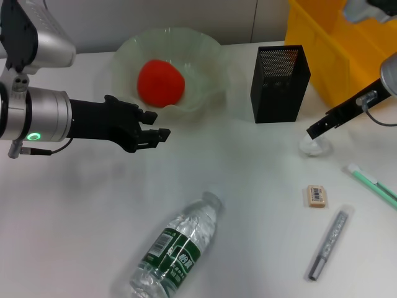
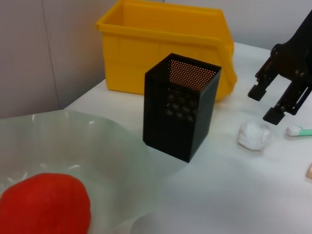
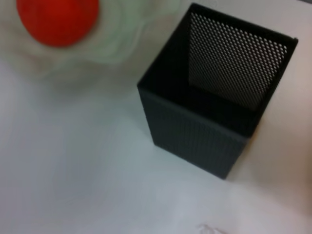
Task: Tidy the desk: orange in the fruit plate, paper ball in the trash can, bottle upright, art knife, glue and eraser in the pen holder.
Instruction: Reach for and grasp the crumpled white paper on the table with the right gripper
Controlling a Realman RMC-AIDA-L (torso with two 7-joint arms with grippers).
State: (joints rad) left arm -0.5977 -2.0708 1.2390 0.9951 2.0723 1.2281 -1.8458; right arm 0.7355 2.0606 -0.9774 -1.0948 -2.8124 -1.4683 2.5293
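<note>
Right hand [image 1: 315, 130] hovering just above the paper ball [image 1: 314, 146], fingers spread and gripping nothing.
The crumpled white wad is lying on the tabletop [image 1: 248, 186] directly beneath it, near the black mesh pen holder [image 1: 279, 84], the slant-walled yellow trash can [image 1: 335, 49] standing behind; left hand [image 1: 149, 131] idling spread beside the ruffled fruit plate [image 1: 205, 49].

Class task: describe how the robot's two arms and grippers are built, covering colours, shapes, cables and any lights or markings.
The left arm is silver-grey metal cylinders, with a glowing green ring light and a thin black cable at the wrist. The left gripper is matt black, blocky and ridged. The right gripper has slim black fingers ending in square pads; a grey cable loops from its silver wrist.
</note>
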